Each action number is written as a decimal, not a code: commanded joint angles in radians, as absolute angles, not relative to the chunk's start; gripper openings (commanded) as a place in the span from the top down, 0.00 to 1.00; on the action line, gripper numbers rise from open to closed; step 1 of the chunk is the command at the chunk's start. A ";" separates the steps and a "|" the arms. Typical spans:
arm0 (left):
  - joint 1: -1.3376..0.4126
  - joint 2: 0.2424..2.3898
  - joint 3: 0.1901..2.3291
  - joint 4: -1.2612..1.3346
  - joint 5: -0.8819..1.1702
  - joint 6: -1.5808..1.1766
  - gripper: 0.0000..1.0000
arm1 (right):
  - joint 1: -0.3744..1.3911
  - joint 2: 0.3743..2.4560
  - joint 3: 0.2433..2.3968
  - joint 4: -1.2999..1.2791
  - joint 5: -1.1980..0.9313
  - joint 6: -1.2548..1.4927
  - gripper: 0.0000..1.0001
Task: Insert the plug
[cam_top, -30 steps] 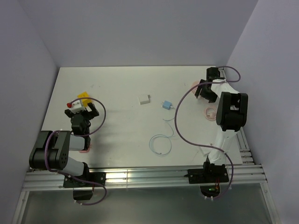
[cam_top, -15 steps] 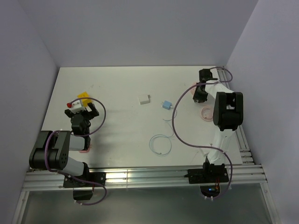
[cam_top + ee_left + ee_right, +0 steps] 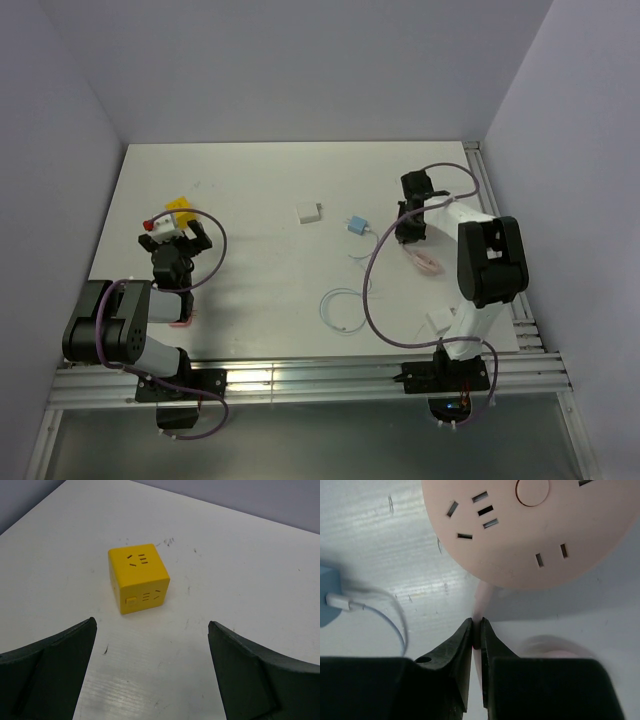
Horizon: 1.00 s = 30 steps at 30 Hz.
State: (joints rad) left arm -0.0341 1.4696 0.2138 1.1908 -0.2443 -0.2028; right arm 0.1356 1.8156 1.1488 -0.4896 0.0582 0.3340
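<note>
- Plug (image 3: 355,225), light blue, lies free on the white table (image 3: 250,170) near its middle in the top view. Its thin cable (image 3: 343,312) loops back toward the arms, and the white adapter (image 3: 309,212) sits just to its left, apart from it. Nothing grips the plug, so insertion has not begun.
- The right gripper (image 3: 408,230) hangs low just right of the plug, apparently busy with another item first. The left gripper (image 3: 178,238) waits well apart at the table's left, facing a yellow cube (image 3: 180,206).
- From the left wrist, the fingers (image 3: 50,675) are spread wide with nothing between them. The yellow cube (image 3: 137,577), slotted on its top and front faces, stands ahead of them untouched. That pose suggests an arm parked in readiness, perhaps to steady the cube later.
- From the right wrist, the fingers (image 3: 457,650) are pressed together on a thin pink cord (image 3: 480,600) that runs from a round pink socket (image 3: 535,535). The pinch looks meant to drag that socket nearer or out of the way.
- The plug (image 3: 327,592) shows at the frame's left edge, with its cable (image 3: 385,610) curling past the fingertips. It is near the pinch but not touched.
</note>
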 commanded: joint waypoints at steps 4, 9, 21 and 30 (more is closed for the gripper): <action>-0.031 1.456 0.232 1.239 -0.249 -0.184 0.00 | 0.161 1.640 0.996 -0.416 0.063 0.400 0.91; -0.032 1.392 0.288 1.096 -0.328 -0.213 0.01 | 0.201 1.556 0.933 -0.411 0.067 0.423 0.88; -0.141 1.091 0.409 0.717 -0.533 -0.451 0.01 | 0.212 1.471 0.950 -0.446 0.124 0.420 0.02; -0.310 0.937 0.491 0.528 -0.298 -0.670 0.00 | 0.209 1.214 0.966 -0.664 0.305 0.586 0.00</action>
State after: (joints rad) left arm -0.2871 0.9539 0.4355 0.6495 -0.3931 -0.5415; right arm 0.2092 1.2846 0.9325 -0.5449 0.1902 0.5095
